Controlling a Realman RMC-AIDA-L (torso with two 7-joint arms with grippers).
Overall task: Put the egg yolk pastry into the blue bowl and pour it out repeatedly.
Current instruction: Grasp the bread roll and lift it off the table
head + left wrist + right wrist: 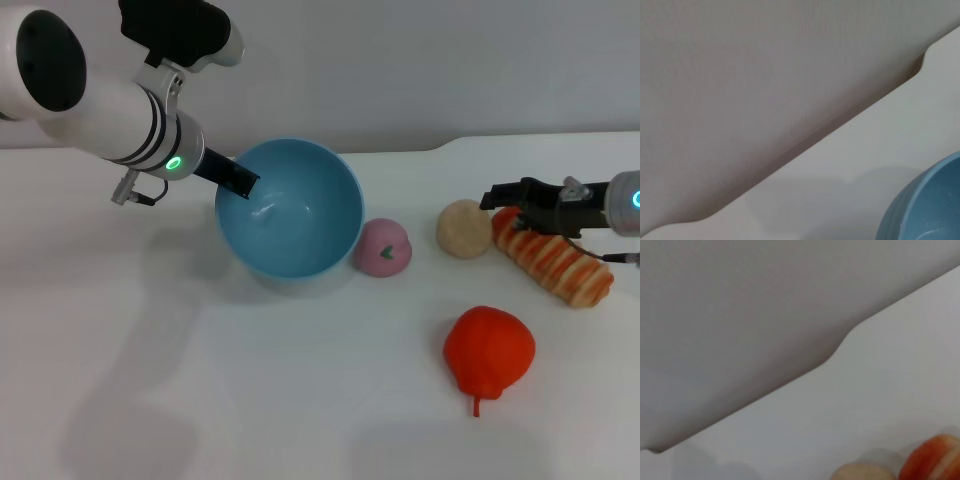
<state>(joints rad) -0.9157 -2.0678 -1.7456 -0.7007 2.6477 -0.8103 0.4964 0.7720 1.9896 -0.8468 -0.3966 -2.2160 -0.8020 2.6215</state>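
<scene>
Head view first: my left end effector is clamped on the far-left rim of the blue bowl, and the bowl is tipped so its opening faces forward and toward my right, with nothing visible inside it. The bowl sits toward the far edge of the white surface, left of the middle. Just beside it on the right lies a pink ball with a green mark, touching or nearly touching the bowl's wall. The egg yolk pastry rests on the surface farther right, apart from the pink ball. My right end effector reaches in from the right edge, its dark tip just beside the pastry's right side and over the long orange bread; I cannot tell whether its fingers are apart or together. A red fruit with a short stem lies nearer the front edge, well apart from the others.

Left wrist view: only a part of the blue bowl's ribbed outer wall and rim shows at one corner, with the surface's far edge and the wall behind.

Right wrist view: the top of the pastry and, just beside it, an end of the orange bread peek in at the edge, with bare surface beyond.
</scene>
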